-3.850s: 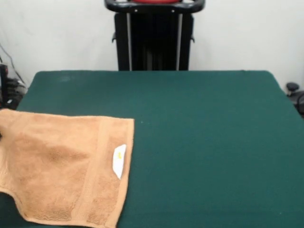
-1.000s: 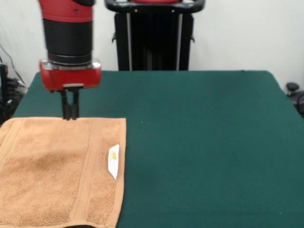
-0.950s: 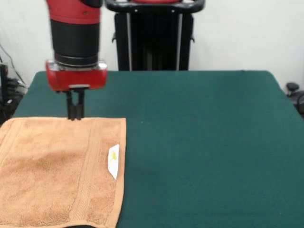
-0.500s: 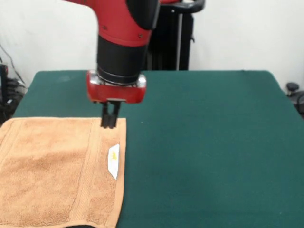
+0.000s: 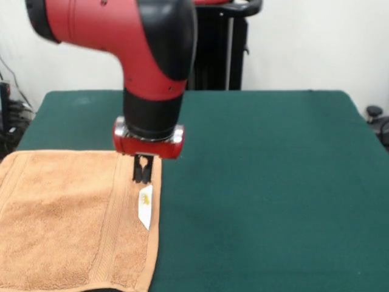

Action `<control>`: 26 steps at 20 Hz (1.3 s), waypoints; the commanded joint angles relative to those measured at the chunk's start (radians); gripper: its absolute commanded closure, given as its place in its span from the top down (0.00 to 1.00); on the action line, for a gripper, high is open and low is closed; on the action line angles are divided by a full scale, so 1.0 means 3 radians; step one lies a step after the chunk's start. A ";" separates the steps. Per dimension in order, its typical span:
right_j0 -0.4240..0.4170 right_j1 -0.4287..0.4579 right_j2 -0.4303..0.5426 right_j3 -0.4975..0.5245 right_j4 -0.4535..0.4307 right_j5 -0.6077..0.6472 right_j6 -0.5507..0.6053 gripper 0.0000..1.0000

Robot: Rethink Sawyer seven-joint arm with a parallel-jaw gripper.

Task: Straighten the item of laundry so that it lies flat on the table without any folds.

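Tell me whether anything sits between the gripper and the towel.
Nothing visible does. The gripper hangs right over the towel, just above its white label, with only bare terry beneath it on the green table.

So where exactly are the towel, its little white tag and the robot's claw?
towel (image 5: 61, 225): front view, middle of the terry surface.
tag (image 5: 144, 205): front view, middle of the white label by the stripe.
claw (image 5: 142, 176): front view, tips just above the towel.

Plain white wall, dark cables at left edge, black object at right
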 commanded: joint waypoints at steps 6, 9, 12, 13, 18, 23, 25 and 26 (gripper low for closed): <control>-0.0074 0.0497 -0.0021 -0.0272 0.0075 -0.0231 0.0641 0.00; -0.0082 0.0632 -0.0027 -0.0406 0.0058 -0.0321 0.0622 0.00; -0.0088 0.0764 -0.0008 -0.0567 0.0064 -0.0352 0.0590 0.00; -0.0077 0.0778 -0.0016 -0.0572 0.0064 -0.0364 0.0612 0.00; 0.0011 0.0871 -0.0048 -0.0663 0.0035 -0.0446 0.0716 0.00; 0.0240 0.0883 -0.0182 -0.0679 0.0065 -0.0401 0.0935 0.00; 0.0333 0.0886 -0.0213 -0.0665 0.0109 -0.0387 0.1004 0.00; 0.0393 0.0885 -0.0242 -0.0653 0.0137 -0.0374 0.1057 0.00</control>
